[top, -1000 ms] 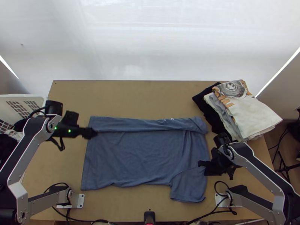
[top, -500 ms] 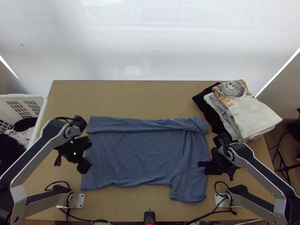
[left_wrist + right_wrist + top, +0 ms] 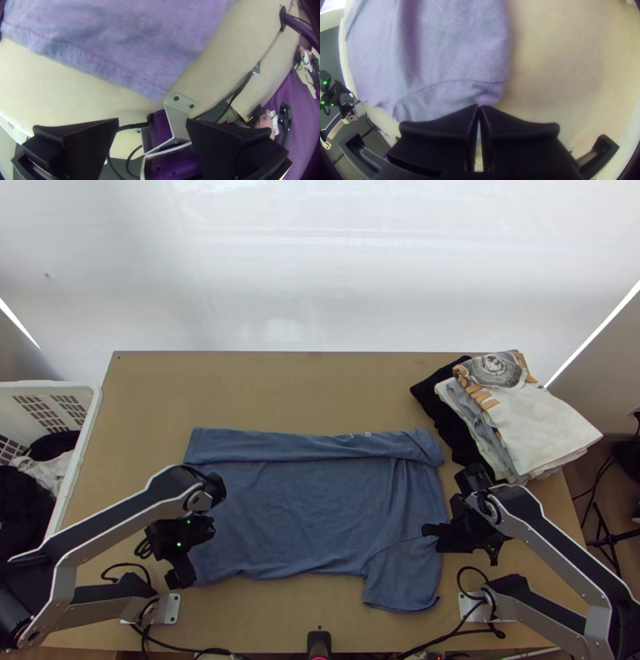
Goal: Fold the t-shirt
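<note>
Out at ten o'clock from the table's middle, white basket with dark and pale cloth inside. At eight o'clock, left gripper, over the hem corner, with fingers spread wide apart and nothing in their grasp. In the middle of the table, blue t-shirt, mostly flat, with hem toward nine o'clock, twelve o'clock side folded over in a long strip, and sleeve spread out at four o'clock. At three o'clock, right gripper, with fingertips closed together on a small pucker of the t-shirt beside the sleeve seam. At two o'clock, stack of folded clothes, white on top, black underneath.
</note>
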Motion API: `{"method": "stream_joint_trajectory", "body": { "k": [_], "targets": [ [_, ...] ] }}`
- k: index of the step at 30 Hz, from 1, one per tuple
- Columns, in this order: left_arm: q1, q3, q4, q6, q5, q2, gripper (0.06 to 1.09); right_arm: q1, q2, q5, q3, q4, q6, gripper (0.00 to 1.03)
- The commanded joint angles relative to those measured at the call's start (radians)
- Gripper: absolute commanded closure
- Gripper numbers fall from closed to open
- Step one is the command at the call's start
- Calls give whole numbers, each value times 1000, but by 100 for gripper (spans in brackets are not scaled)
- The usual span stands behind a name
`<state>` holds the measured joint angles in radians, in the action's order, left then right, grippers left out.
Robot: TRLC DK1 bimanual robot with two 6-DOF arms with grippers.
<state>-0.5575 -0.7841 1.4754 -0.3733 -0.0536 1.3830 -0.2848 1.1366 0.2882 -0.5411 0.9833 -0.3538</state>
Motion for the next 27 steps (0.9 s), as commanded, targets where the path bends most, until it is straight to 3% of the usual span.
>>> {"method": "stream_joint_trajectory", "body": {
  "k": [1,10,21,27],
  "targets": [
    [-68,63,-76,28,12,17,11,4,-1,-3,0,-2,1,100],
    [-67,85,-176,30,49,28,11,4,-3,-3,-2,-2,1,100],
    [-36,105,-182,11,51,93,11,7,-5,-7,-2,-2,-1,100],
    [-41,108,-188,2,52,103,26,7,-5,-9,-3,-2,-1,100]
  ]
}}
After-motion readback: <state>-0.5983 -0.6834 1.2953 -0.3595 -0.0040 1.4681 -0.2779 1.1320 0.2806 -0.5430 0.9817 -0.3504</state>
